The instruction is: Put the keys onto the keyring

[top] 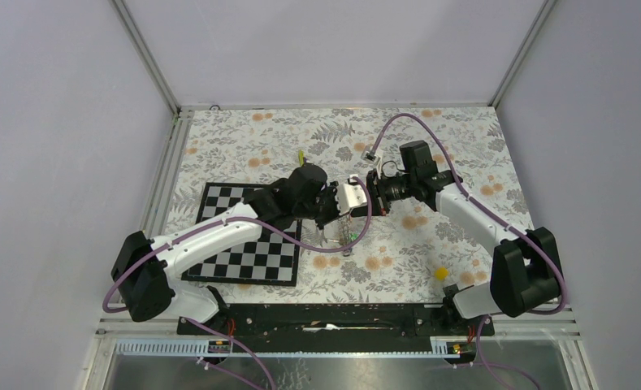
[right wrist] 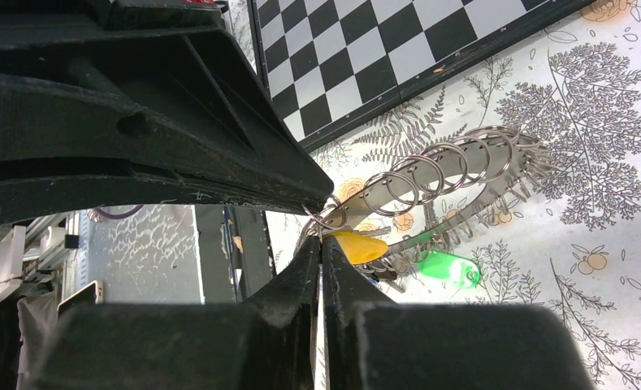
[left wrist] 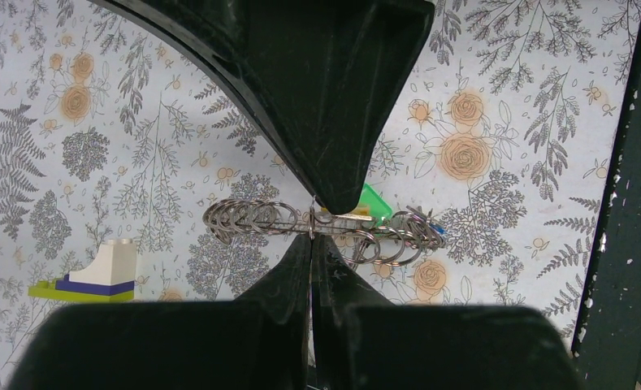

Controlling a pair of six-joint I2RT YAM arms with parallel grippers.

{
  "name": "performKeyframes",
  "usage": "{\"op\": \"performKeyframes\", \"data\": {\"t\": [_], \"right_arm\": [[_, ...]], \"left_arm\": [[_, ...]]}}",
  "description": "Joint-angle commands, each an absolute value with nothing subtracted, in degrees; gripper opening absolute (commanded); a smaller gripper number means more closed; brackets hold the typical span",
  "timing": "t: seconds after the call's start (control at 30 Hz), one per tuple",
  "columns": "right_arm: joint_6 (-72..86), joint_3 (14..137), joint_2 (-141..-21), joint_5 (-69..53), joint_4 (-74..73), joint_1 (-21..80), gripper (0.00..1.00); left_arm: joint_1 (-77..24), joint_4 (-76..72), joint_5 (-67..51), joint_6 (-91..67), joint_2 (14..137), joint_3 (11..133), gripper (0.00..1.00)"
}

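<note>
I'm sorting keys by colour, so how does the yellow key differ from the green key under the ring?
The yellow key sits right against the tip of the right claw; the green key lies farther out. The yellow key's head looks tapered, the green key's rounder. Both are small plastic-headed keys beside the keyring.

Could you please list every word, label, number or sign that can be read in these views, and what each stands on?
No text can be read in any view.
Chessboard: faint pale marks along its border, too small to read.
Toy brick, keyring, green key: no lettering visible.
</note>
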State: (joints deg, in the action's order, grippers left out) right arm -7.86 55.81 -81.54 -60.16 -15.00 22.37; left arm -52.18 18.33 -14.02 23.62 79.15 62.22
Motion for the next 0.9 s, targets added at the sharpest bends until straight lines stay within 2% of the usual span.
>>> {"op": "performKeyframes", "data": {"t": [0.0,0.87], "right_arm": [[-7.30,58.53,-82.23,-59.49,-15.04,22.85,0.00],[-6.07,59.80,-85.53,-57.32,-16.07,22.85,0.00]], "left_arm": [[-53.09,14.93,-16.13,23.89,76.94,63.14,0.00],[-53.33,15.77,-19.15,24.77,75.43,62.38,0.00]]}}
